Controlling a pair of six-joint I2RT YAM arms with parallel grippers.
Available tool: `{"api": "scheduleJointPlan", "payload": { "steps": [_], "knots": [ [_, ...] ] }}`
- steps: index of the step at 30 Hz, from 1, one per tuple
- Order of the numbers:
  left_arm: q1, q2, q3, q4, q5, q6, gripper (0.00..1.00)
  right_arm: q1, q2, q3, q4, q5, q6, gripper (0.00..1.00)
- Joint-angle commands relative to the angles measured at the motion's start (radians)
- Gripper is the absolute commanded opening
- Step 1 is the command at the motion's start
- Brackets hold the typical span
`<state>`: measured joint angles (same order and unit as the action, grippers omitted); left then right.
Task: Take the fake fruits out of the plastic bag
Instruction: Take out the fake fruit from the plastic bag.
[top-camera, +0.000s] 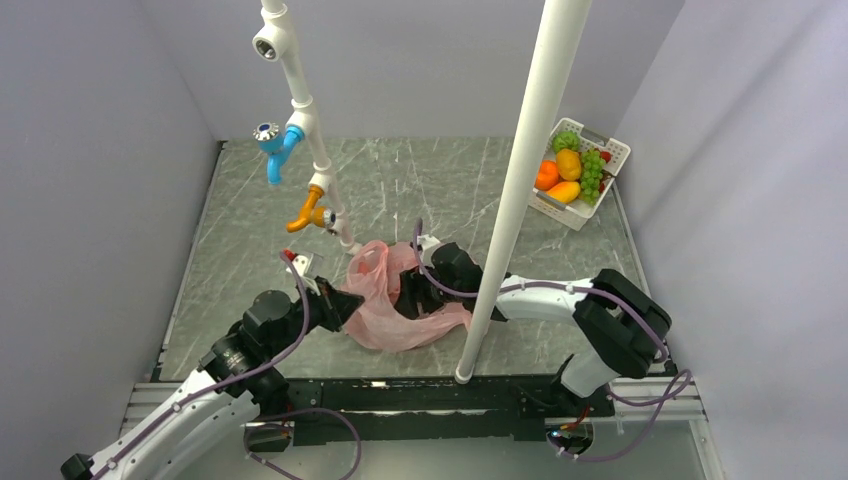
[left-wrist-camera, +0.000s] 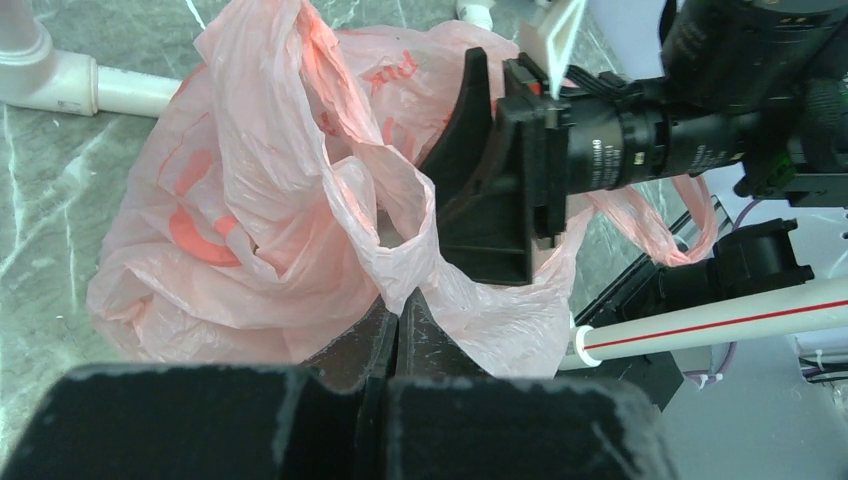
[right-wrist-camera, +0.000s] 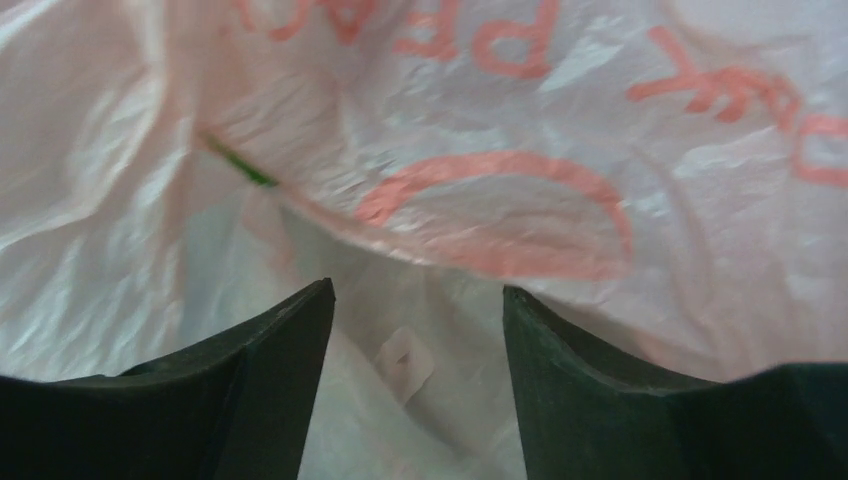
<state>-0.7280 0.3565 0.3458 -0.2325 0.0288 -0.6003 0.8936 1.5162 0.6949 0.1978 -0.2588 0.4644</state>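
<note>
Closest, my left end effector (left-wrist-camera: 399, 318) was clamped together on a fold of the bag (left-wrist-camera: 250, 220), which lay crumpled on the tabletop (top-camera: 420, 170) centre. My right end effector (right-wrist-camera: 415, 300) stood apart against the bag's film. Some fruits (top-camera: 568, 168) lay in the basket (top-camera: 615, 150) at the far right corner, well apart from the bag.

The top view hangs high behind both arm bases (top-camera: 420, 400), looking down over the whole surface (top-camera: 400, 190) toward the back wall. The left wrist view sits low behind the left claw (left-wrist-camera: 398, 325), close against the plastic bag (left-wrist-camera: 250, 200), facing the right arm (left-wrist-camera: 640, 150). The right wrist view peers between the right claw (right-wrist-camera: 415, 300) tips, almost touching the bag, which all three views share.
</note>
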Motion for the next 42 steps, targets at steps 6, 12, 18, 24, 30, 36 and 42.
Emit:
{"api": "scheduleJointPlan", "payload": {
  "steps": [6,12,18,24,30,36,42],
  "knots": [
    [-0.004,-0.039,0.018,-0.130,-0.167,-0.070,0.00,0.022,0.057,0.077,0.154,0.312,-0.027,0.87],
    [-0.005,-0.026,0.027,-0.363,-0.281,-0.187,0.00,0.044,0.097,0.075,0.256,0.303,-0.025,0.99],
    [-0.004,-0.016,-0.003,-0.328,-0.240,-0.205,0.00,0.043,0.179,0.137,0.312,0.345,-0.061,0.99],
    [-0.004,-0.048,0.043,-0.319,-0.224,-0.164,0.00,0.044,0.247,0.207,0.371,0.314,-0.125,0.99],
    [-0.006,0.011,0.119,-0.316,-0.248,-0.104,0.00,0.045,0.333,0.273,0.415,0.176,-0.112,0.96],
    [-0.005,0.081,0.162,-0.333,-0.271,-0.099,0.00,0.053,0.402,0.330,0.426,0.136,-0.050,0.99],
    [-0.004,0.031,0.136,-0.379,-0.288,-0.133,0.00,0.060,0.448,0.366,0.412,0.150,-0.040,0.99]
  ]
}}
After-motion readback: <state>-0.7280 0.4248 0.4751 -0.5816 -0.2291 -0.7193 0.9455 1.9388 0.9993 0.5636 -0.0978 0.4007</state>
